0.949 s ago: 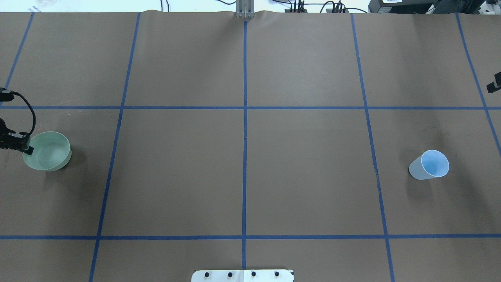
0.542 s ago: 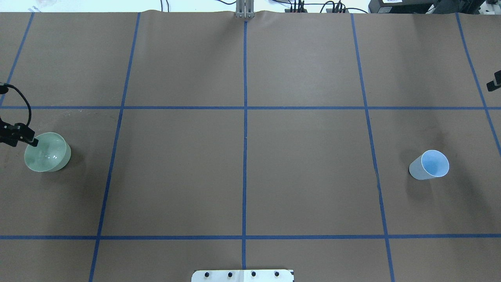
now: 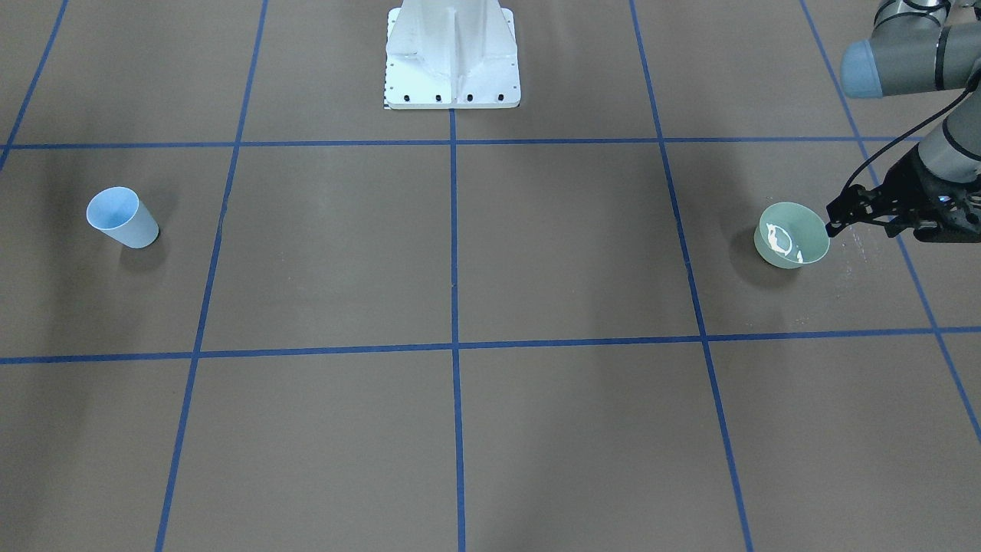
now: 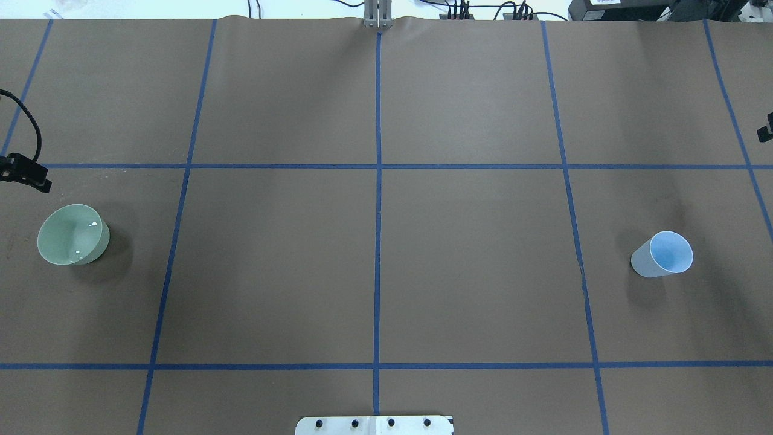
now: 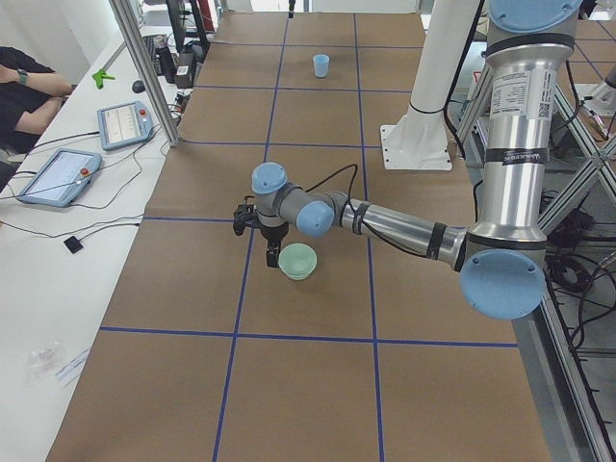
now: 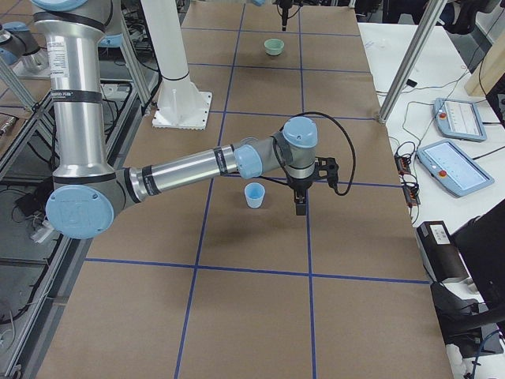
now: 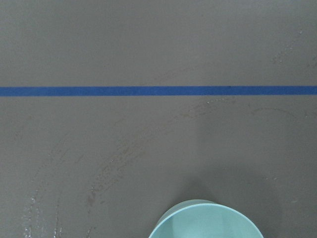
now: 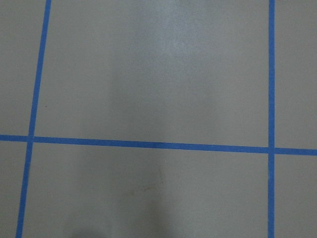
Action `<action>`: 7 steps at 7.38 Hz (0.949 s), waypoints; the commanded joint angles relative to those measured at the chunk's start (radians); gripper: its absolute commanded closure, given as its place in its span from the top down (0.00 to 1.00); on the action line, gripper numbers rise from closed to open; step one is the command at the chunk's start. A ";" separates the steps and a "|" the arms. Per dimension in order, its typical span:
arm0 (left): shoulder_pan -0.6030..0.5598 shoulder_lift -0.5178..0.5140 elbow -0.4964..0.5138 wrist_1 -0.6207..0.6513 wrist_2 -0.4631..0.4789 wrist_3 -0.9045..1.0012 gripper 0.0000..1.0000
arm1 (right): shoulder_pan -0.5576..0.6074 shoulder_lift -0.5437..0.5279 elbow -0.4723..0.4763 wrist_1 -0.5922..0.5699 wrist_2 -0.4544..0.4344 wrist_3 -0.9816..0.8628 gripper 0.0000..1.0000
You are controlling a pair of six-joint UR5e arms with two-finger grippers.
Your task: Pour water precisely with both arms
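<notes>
A pale green bowl (image 4: pixel 72 234) stands upright at the table's left, with glints of water in it (image 3: pixel 792 234). Its rim shows at the bottom of the left wrist view (image 7: pixel 205 220). My left gripper (image 3: pixel 831 218) hangs just beside the bowl's rim, apart from it, and looks open and empty; in the overhead view it sits at the left edge (image 4: pixel 27 172). A pale blue cup (image 4: pixel 662 254) stands at the table's right. My right gripper (image 6: pixel 301 207) hangs beside the cup without touching it; only a sliver shows overhead (image 4: pixel 766 130), so I cannot tell whether it is open or closed, but it is empty.
The white pedestal (image 3: pixel 452 54) stands at the robot's side of the table. Blue tape lines (image 4: pixel 377 181) divide the brown paper. Wet smears (image 7: pixel 99 168) mark the paper near the bowl. Tablets (image 5: pixel 120 123) and an aluminium post (image 5: pixel 144 67) stand beyond the table's far edge.
My left gripper has let go of the green bowl's rim and moved away from it, toward the table's far side. The bowl stays put. The right gripper has barely moved.
</notes>
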 commanded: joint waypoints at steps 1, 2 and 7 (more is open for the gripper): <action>-0.150 -0.162 -0.081 0.439 0.042 0.336 1.00 | 0.007 -0.010 -0.014 0.012 -0.006 -0.004 1.00; -0.257 -0.169 -0.046 0.472 0.033 0.513 1.00 | 0.025 -0.035 -0.028 0.010 -0.002 -0.004 1.00; -0.428 -0.024 0.138 0.299 -0.068 0.567 1.00 | 0.177 -0.153 -0.100 0.009 0.122 -0.273 0.99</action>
